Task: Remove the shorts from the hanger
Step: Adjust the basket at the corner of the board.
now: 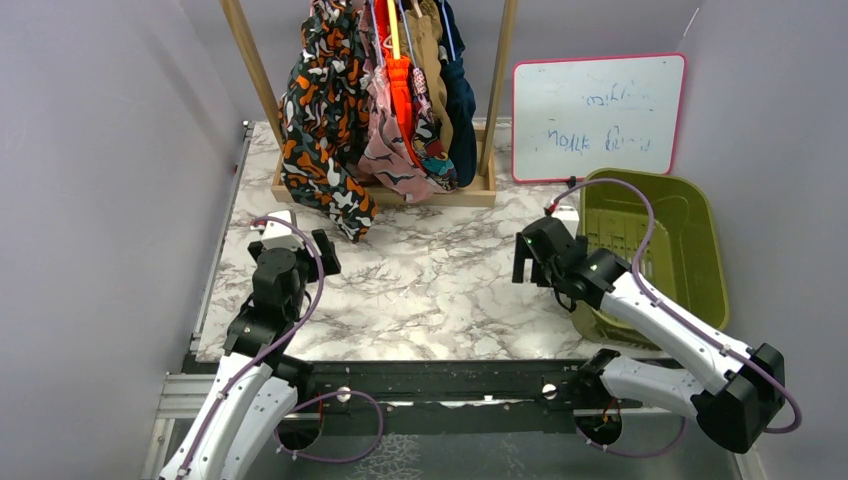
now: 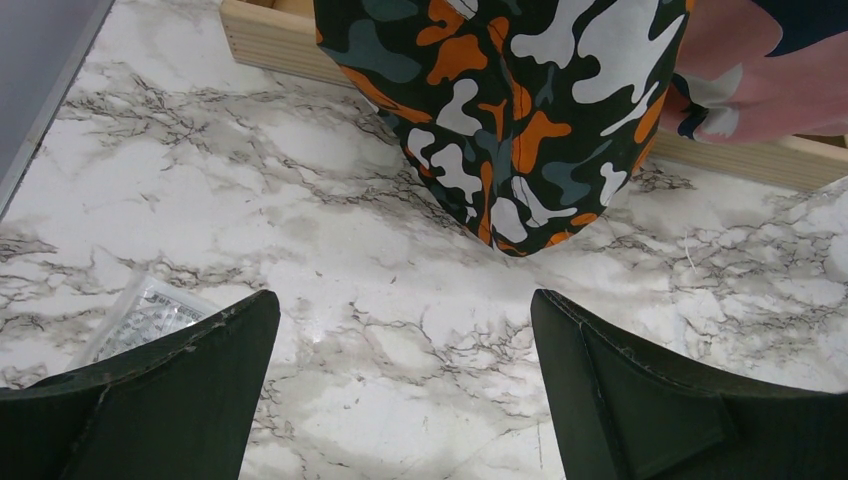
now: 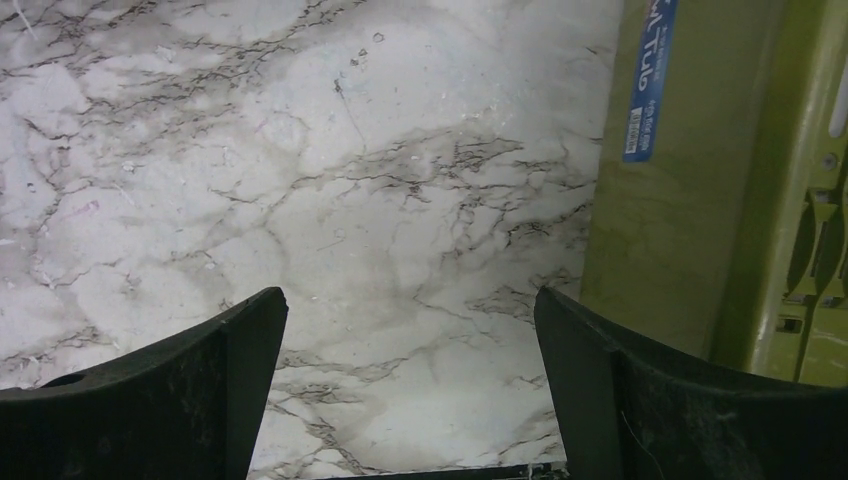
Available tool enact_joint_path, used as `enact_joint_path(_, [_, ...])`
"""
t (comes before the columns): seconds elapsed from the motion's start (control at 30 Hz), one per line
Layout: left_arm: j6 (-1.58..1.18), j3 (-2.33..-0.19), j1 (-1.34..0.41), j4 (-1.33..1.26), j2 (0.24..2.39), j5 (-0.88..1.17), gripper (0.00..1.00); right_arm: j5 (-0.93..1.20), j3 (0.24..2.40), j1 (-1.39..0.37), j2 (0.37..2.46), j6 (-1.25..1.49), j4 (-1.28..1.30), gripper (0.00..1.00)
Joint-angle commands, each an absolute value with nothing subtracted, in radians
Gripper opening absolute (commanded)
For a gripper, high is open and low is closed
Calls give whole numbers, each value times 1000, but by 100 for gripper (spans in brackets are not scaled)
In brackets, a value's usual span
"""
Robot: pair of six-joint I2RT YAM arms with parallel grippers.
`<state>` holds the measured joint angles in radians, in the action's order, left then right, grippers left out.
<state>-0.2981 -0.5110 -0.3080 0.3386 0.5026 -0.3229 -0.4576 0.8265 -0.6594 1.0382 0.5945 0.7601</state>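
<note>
Marble table (image 1: 430, 290), white with grey lines, holds a wooden rack (image 1: 497, 90) at the back, and the shorts (image 1: 380, 100) hang there in a bunch. They look soft, light and floppy. Both the left gripper (image 2: 403, 340) and right gripper (image 3: 410, 340) are wide open, holding nothing. I think the blotchy pair (image 2: 520, 110) has the easiest low hem to pinch.

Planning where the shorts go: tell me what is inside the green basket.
The green basket shows only its own bare floor and slotted walls where visible. Its near left corner is covered by the right arm and cannot be checked.
</note>
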Motion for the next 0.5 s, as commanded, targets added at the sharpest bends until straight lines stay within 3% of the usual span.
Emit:
enact_joint_path(0.0, [-308, -518, -311, 332, 504, -352, 99, -570, 899, -658, 1054, 614, 831, 97])
enact_joint_path(0.13, [-344, -526, -311, 333, 507, -382, 99, -387, 947, -658, 1019, 529, 715, 99])
enact_joint_path(0.47, [-327, -567, -311, 353, 469, -353, 99, 145, 688, -658, 849, 561, 106, 99])
